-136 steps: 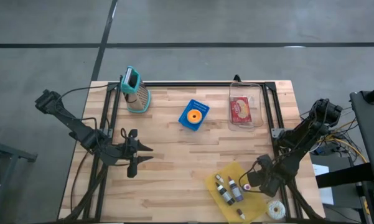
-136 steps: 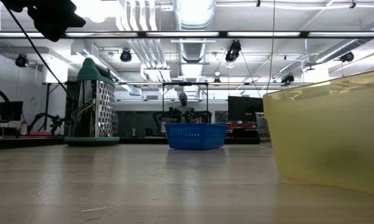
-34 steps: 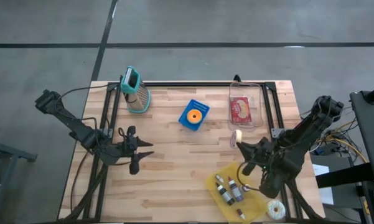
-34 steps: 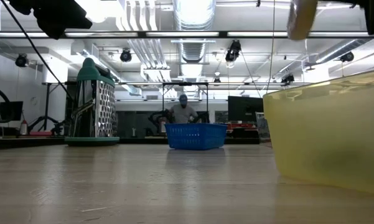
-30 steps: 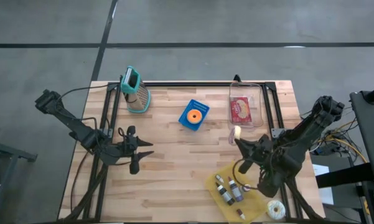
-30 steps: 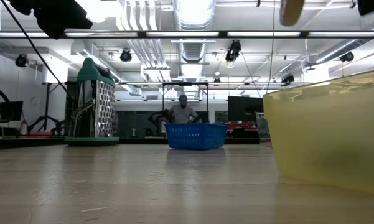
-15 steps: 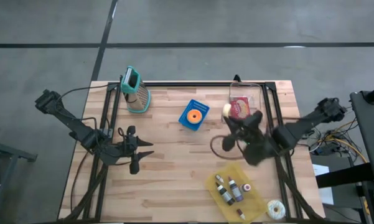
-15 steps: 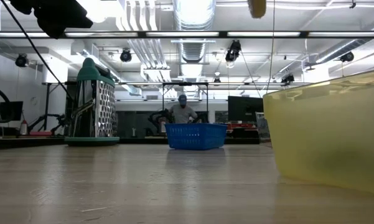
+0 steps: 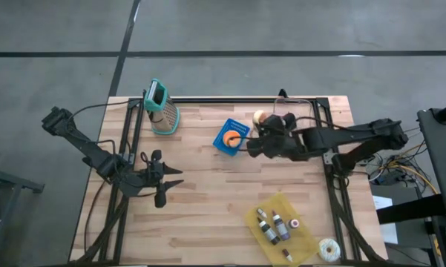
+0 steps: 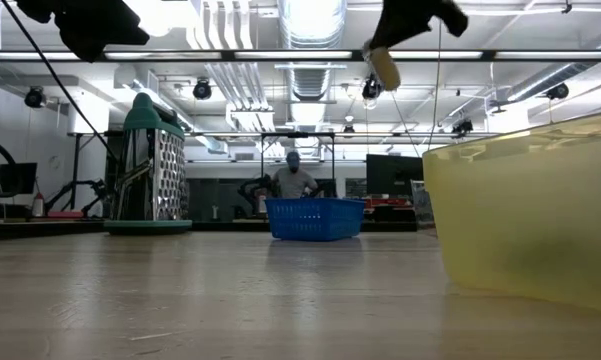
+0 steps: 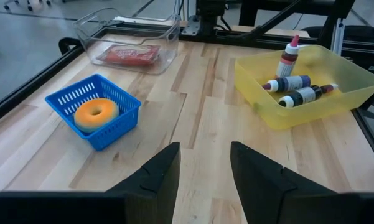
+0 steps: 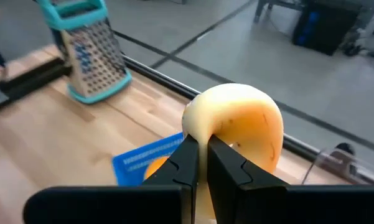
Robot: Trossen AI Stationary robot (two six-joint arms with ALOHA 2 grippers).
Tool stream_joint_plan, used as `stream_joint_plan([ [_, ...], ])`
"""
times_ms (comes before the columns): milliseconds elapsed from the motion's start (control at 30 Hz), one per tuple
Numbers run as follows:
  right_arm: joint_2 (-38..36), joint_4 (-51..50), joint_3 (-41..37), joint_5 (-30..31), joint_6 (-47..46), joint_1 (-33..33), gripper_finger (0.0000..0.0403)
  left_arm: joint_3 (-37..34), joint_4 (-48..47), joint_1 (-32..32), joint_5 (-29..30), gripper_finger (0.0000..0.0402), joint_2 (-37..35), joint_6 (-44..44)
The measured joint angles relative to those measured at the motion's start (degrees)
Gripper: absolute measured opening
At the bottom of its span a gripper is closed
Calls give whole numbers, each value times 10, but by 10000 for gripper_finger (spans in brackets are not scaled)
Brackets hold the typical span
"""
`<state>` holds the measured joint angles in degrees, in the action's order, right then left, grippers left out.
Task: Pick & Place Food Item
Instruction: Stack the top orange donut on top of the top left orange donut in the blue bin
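My right gripper (image 9: 261, 126) is shut on a pale yellow round food piece (image 9: 258, 116), held in the air beside the far right corner of the blue basket (image 9: 231, 138). An orange donut (image 11: 96, 113) lies in that basket. In the right wrist view the piece (image 12: 239, 124) fills the middle, with the basket (image 12: 146, 163) below it. In the low view the piece (image 10: 384, 68) hangs high above the table. My left gripper (image 9: 174, 183) is open and empty over the table's left part. My right gripper pinches the food piece by its edge (image 12: 199, 127) between its two fingers (image 12: 185, 155), which stand close together. The piece is lifted clear of the table and hangs tilted below the fingers (image 10: 410, 22) in the low view.
A teal-topped grater (image 9: 162, 109) stands at the far left. A clear container (image 11: 127, 53) with a red item sits at the far right, partly under my right arm. A yellow tray (image 9: 280, 226) with small bottles and a white donut (image 9: 328, 248) lie at the near right.
My right gripper has carried the food piece from above the yellow tray toward the table's far edge and left, to beside the blue basket, the arm stretching out. In the low view the piece has come into sight high up. My left arm has kept still.
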<state>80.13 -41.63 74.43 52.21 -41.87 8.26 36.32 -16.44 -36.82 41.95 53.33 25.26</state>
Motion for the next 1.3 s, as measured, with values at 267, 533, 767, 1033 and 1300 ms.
stream_joint_plan([
  [267,63,97,0,-98,118,-70,19,0,-1,0,-1,149,0,3],
  [533,123,168,0,-171,151,-131,19,0,-1,0,-1,149,0,5],
  [767,176,183,0,-216,151,-155,19,0,-1,0,-1,149,0,5],
  [1033,231,185,0,-249,151,-159,19,0,0,0,-1,149,0,5],
  [1300,274,201,0,-289,149,-159,19,0,1,0,-1,149,0,5],
])
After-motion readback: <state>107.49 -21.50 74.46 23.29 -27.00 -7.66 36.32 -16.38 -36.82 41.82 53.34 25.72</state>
